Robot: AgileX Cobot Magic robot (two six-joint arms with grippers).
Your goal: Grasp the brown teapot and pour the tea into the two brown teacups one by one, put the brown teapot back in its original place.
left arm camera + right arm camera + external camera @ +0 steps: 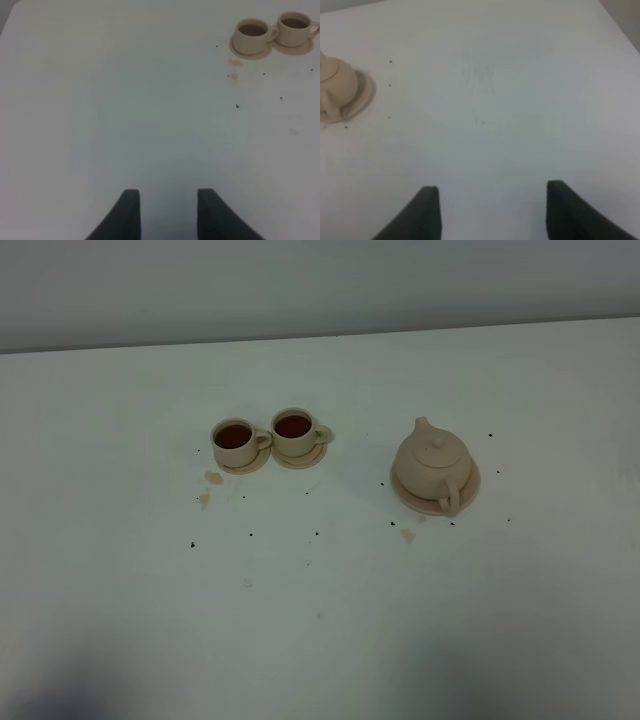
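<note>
The brown teapot sits upright on its flat round plate at the right of the table, spout pointing away and handle toward the front. The two brown teacups stand side by side on small saucers at centre left, both holding dark tea. Neither arm shows in the exterior view. In the left wrist view the left gripper is open over bare table, with the cups well off from it. The right gripper is open and empty, and the teapot lies far from its fingertips.
Tan tea stains lie in front of the left cup, another in front of the teapot plate. Small dark specks are scattered over the white table. The table's far edge meets a grey wall.
</note>
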